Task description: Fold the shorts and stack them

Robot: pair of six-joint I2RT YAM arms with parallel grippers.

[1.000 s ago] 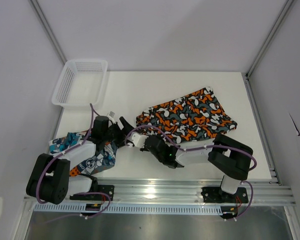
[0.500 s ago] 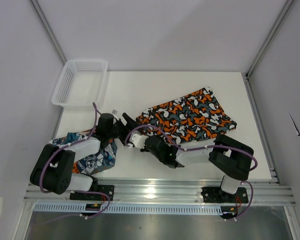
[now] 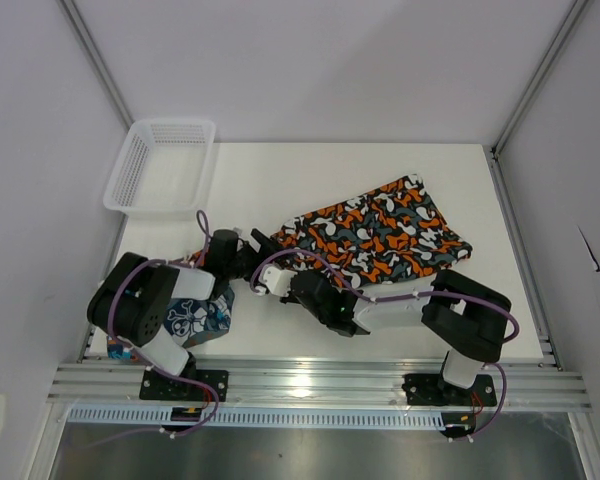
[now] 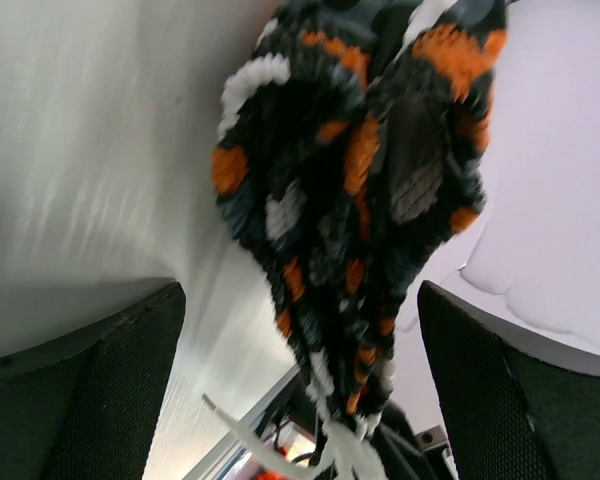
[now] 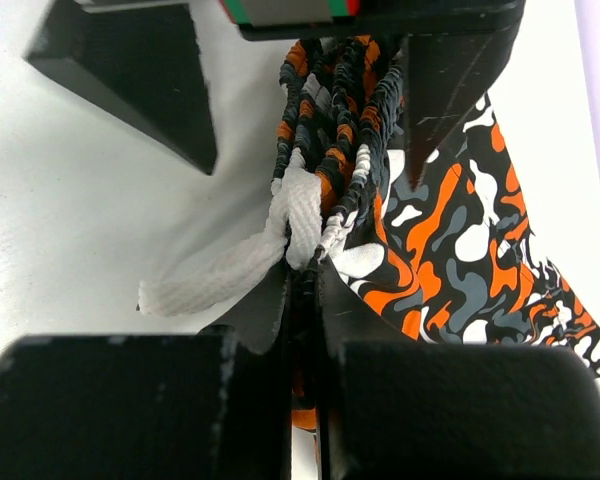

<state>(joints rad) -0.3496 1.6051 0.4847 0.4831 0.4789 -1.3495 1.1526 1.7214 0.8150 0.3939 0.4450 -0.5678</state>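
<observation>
Orange camouflage shorts (image 3: pixel 380 235), limp and light; right fingers (image 5: pixel 130 400) pinch their nine-o'clock waistband (image 5: pixel 325 110), left fingers (image 4: pixel 90 390) spread wide, empty.

i see 1 camouflage pair of shorts (image 3: pixel 380 235) and 1 skull-print pair of shorts (image 3: pixel 195 318). there is 1 white basket (image 3: pixel 125 185).

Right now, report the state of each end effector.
Left end effector: open, straddling the camouflage shorts, holding nothing.
Right end effector: closed on the camouflage shorts at the waistband.
</observation>
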